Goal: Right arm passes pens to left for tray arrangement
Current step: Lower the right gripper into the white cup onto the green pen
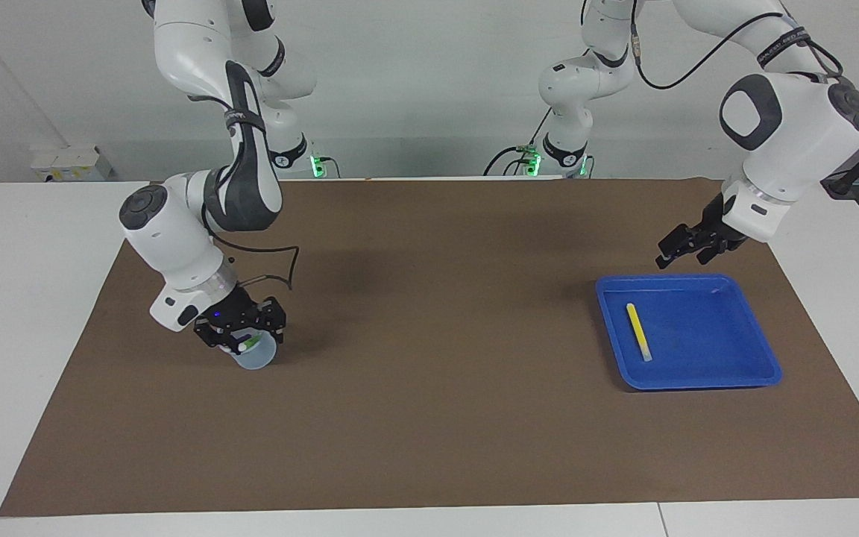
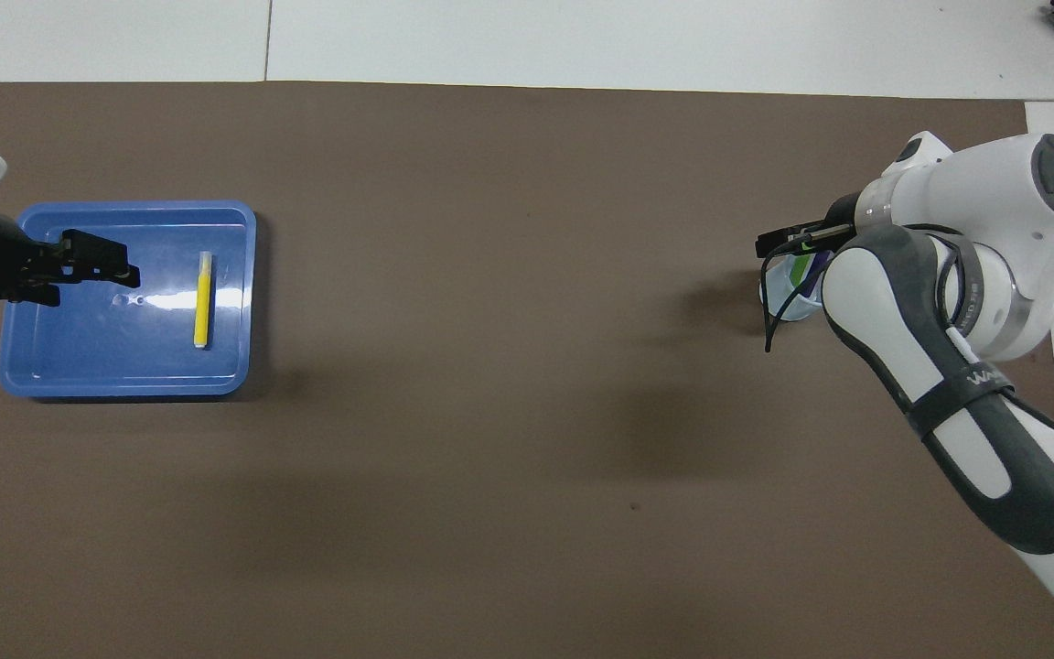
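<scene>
Yellow pen (image 1: 638,331) lies flat in the blue tray (image 1: 728,373) at the left arm's end. Green pen (image 1: 250,343) and purple pen (image 2: 815,267) stand in the cup — mostly hidden.
</scene>
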Controlling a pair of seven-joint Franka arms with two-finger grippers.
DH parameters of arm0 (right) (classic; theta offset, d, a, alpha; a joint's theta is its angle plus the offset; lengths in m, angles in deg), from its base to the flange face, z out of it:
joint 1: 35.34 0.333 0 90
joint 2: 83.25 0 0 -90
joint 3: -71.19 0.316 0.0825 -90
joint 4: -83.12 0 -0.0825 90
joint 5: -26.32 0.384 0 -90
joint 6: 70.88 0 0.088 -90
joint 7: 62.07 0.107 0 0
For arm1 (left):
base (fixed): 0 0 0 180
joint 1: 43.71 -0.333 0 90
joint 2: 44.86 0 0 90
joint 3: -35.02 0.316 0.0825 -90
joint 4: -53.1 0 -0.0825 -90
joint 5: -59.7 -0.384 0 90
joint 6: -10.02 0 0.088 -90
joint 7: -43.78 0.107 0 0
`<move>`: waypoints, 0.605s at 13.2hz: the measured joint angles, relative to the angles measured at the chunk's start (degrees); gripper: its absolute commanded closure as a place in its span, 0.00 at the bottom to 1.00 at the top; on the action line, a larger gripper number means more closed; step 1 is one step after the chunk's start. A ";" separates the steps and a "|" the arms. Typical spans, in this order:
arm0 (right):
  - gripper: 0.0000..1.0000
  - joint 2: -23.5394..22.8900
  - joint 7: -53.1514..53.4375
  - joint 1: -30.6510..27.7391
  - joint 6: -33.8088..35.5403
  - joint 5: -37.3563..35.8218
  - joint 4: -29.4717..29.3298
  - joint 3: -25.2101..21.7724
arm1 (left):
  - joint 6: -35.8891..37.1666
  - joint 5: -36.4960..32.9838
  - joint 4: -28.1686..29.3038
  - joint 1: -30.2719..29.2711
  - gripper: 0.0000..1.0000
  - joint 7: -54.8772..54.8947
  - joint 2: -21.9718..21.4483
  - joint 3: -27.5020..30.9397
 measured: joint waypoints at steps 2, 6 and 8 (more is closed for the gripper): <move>0.23 0.33 0.00 -0.05 0.77 0.00 -0.05 0.00 | 2.05 0.00 0.00 0.27 0.00 -1.01 -2.67 -0.61; 0.31 0.54 -3.43 -1.38 1.07 -0.01 -0.06 -0.34 | 1.88 0.00 0.86 0.31 0.00 -1.43 -3.98 -0.54; 0.31 0.54 -6.09 -2.87 1.17 -0.01 -0.02 -0.46 | 1.43 0.00 1.15 0.36 0.00 -1.43 -3.98 -0.64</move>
